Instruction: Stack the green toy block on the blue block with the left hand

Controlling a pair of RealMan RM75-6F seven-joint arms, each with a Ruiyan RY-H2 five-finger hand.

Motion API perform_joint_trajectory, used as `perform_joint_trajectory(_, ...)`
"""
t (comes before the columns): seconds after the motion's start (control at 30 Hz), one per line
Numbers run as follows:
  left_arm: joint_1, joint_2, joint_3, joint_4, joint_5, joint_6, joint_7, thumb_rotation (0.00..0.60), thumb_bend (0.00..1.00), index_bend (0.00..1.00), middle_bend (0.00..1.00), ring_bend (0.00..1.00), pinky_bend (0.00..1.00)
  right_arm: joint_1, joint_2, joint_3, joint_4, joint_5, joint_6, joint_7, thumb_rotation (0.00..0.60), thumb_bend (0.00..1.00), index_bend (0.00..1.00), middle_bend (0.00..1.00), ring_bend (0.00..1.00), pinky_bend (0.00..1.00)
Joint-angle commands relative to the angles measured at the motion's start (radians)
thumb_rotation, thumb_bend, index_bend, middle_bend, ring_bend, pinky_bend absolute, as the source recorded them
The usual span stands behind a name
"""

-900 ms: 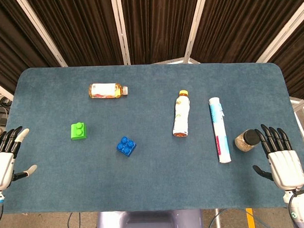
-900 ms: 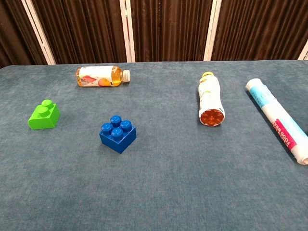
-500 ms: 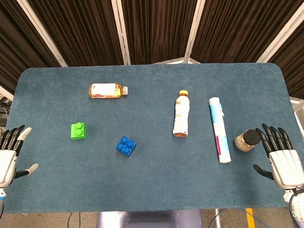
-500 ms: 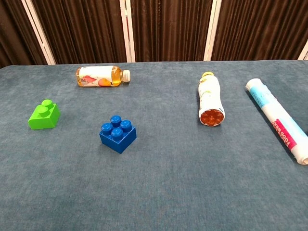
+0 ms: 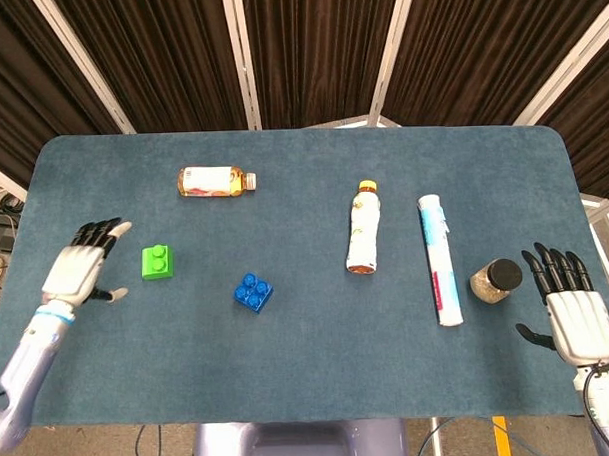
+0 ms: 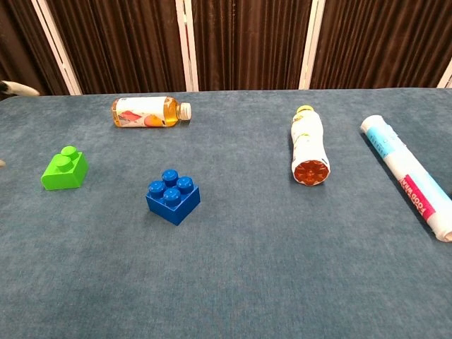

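Left hand [image 5: 78, 270] moved in beside green block [image 5: 157, 262], studs up.

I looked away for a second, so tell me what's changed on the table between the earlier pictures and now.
The left hand has moved in from the table's left edge toward the green block, still moving and now just beside it, fingers apart, holding nothing. The right hand has barely shifted near the small jar. The green block, blue block, both bottles and the white roll lie where they were.
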Motion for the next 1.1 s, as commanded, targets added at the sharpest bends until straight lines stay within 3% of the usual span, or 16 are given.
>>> perform_joint_trajectory(0.03,-0.067,-0.078,-0.016,0.096,-0.044,-0.072,-0.004,0.600,0.02,0.00,0.01,0.02,0.02,0.006,0.000,0.007,0.008,0.017,-0.017,0.001,0.600,0.00,0.00,0.00,0.00,0.00)
perform_joint_trajectory(0.13,-0.096,-0.112,-0.018,0.147,-0.061,-0.110,0.001,0.600,0.03,0.01,0.07,0.08,0.09,0.006,0.003,0.012,0.007,0.029,-0.026,0.007,0.600,0.00,0.00,0.00,0.00,0.00)
perform_joint_trajectory(0.23,-0.118,-0.141,-0.018,0.190,-0.076,-0.137,0.016,0.600,0.02,0.08,0.12,0.11,0.12,0.005,0.010,0.015,0.003,0.038,-0.032,0.016,0.600,0.00,0.00,0.00,0.00,0.00)
perform_joint_trajectory(0.43,-0.149,-0.182,-0.007,0.248,-0.099,-0.201,-0.001,0.600,0.02,0.12,0.14,0.12,0.14,0.000,0.019,0.016,-0.001,0.042,-0.038,0.023,0.600,0.00,0.00,0.00,0.00,0.00)
perform_joint_trajectory(0.6,-0.160,-0.226,0.001,0.300,-0.109,-0.221,-0.025,0.600,0.02,0.17,0.20,0.19,0.22,-0.005,0.023,0.019,-0.001,0.041,-0.032,0.025,0.600,0.00,0.00,0.00,0.00,0.00)
perform_joint_trajectory(0.77,-0.169,-0.250,0.002,0.333,-0.106,-0.229,-0.049,0.600,0.04,0.36,0.37,0.35,0.33,-0.009,0.026,0.023,-0.001,0.043,-0.029,0.030,0.600,0.00,0.00,0.00,0.00,0.00)
perform_joint_trajectory(0.93,-0.174,-0.247,0.003,0.325,-0.109,-0.225,-0.036,0.600,0.05,0.40,0.40,0.38,0.35,-0.011,0.030,0.027,-0.001,0.046,-0.028,0.039,0.600,0.00,0.00,0.00,0.00,0.00)
perform_joint_trajectory(1.1,-0.168,-0.203,-0.002,0.239,-0.098,-0.186,-0.030,0.600,0.05,0.40,0.41,0.38,0.35,-0.014,0.035,0.030,0.000,0.046,-0.028,0.050,0.600,0.00,0.00,0.00,0.00,0.00)
